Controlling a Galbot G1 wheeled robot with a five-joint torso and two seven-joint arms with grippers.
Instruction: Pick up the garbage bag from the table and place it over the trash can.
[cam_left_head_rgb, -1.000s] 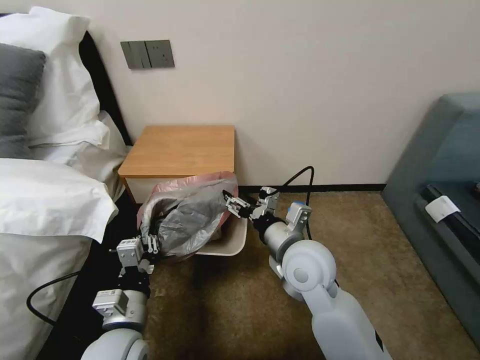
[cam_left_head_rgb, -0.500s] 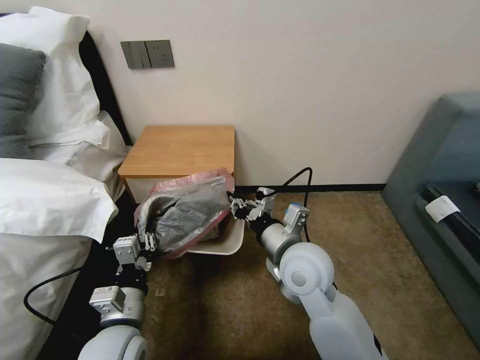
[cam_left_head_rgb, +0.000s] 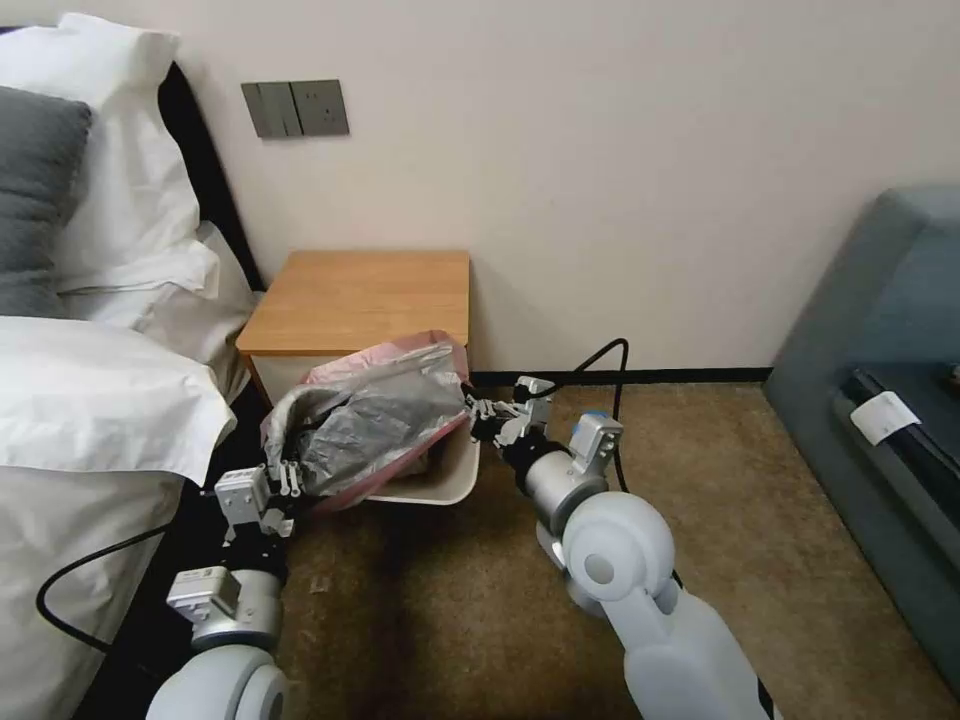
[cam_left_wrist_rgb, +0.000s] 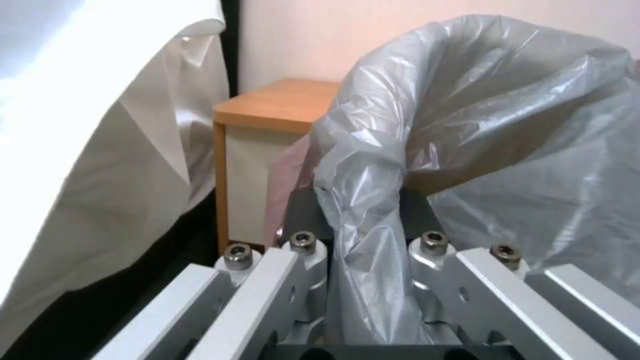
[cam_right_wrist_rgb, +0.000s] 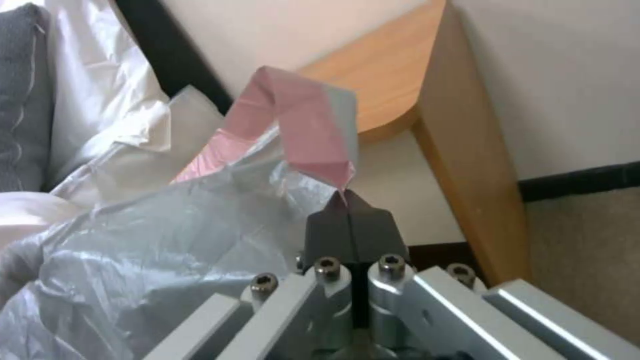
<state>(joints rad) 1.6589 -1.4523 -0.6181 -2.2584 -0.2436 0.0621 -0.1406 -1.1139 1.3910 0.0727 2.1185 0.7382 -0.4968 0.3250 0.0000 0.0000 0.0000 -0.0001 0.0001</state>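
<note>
Grey garbage bag (cam_left_head_rgb: 375, 420) hangs stretched between left tool (cam_left_head_rgb: 283, 482) and right tool (cam_left_head_rgb: 480, 413), both clenched on its rim, above the trash can (cam_left_head_rgb: 440, 485); next, lowering it evenly.

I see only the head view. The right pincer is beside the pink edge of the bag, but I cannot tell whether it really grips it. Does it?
Observer: Yes. In the right wrist view the right pincer is shut on a folded corner of the pinkish-red rim band, and only its very tips pinch the plastic.
Operator: And the left pincer, how much plastic does it hold?
Observer: In the left wrist view the left pincer clamps a thick gathered bunch of the garbage bag, which runs down between its fingers toward the base.
</note>
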